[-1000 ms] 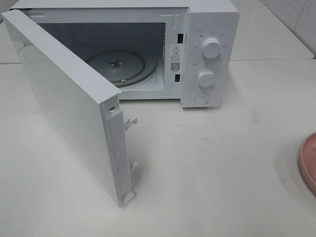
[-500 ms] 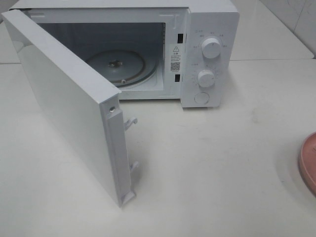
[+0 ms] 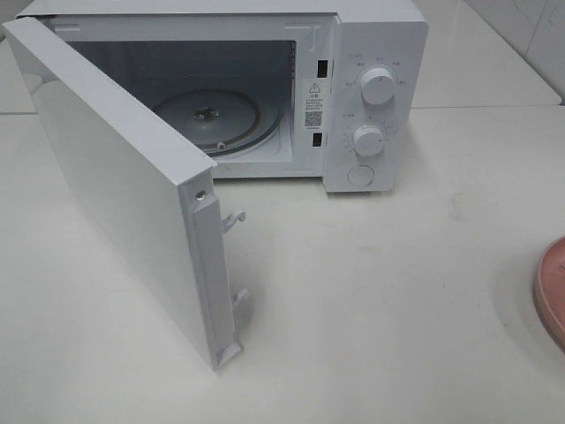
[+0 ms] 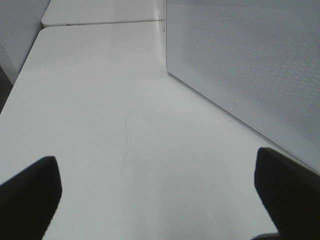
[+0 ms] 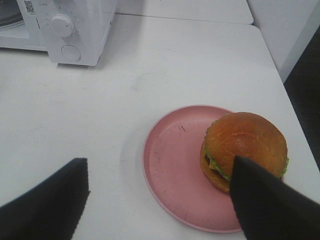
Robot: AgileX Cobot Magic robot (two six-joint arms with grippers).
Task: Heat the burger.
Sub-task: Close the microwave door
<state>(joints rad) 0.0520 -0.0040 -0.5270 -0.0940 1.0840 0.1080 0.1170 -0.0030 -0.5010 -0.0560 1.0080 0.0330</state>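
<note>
Our right gripper (image 5: 159, 200) hangs wide open and empty above the burger (image 5: 245, 150), which sits off-centre on the plate (image 5: 170, 165), well apart from the microwave (image 3: 375, 97) with its door (image 3: 124, 185) swung open. Our left gripper (image 4: 157, 195) is spread wide too, over bare table (image 4: 100, 100). We judge the burger light, soft and stacked, liable to slide apart, so we would pinch gently across the bun's sides.
</note>
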